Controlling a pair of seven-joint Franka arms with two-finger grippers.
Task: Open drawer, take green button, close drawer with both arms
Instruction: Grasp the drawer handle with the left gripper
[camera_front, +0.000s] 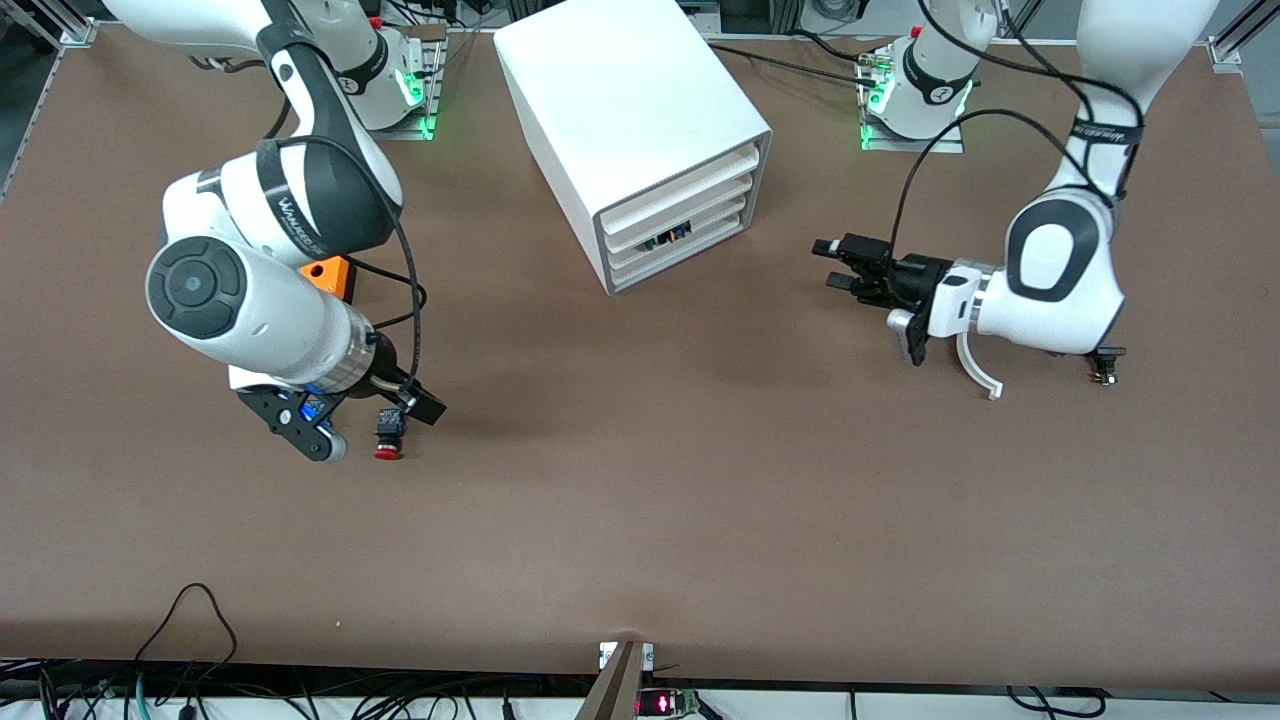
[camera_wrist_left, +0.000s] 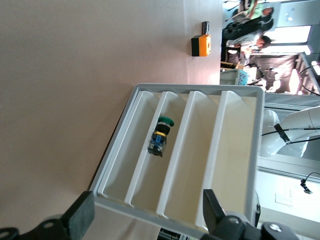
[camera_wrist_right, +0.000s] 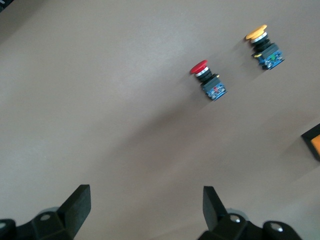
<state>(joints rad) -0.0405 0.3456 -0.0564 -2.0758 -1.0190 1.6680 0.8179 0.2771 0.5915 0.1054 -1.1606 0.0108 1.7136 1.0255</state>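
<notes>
The white grey-framed cabinet stands at the robots' edge of the table, mid-table. Its drawers sit pushed in, with gaps between their front slats. In the left wrist view the green-capped button lies on its side in one drawer. In the front view it is a dark speck in a gap. My left gripper is open and empty, in front of the cabinet and apart from it; its fingers frame the slats. My right gripper is open and empty over bare table, beside the red-capped button.
An orange cube box sits under the right arm and shows in the left wrist view. A red-capped button and a yellow-capped button lie on the table. A small dark object lies under the left arm's elbow.
</notes>
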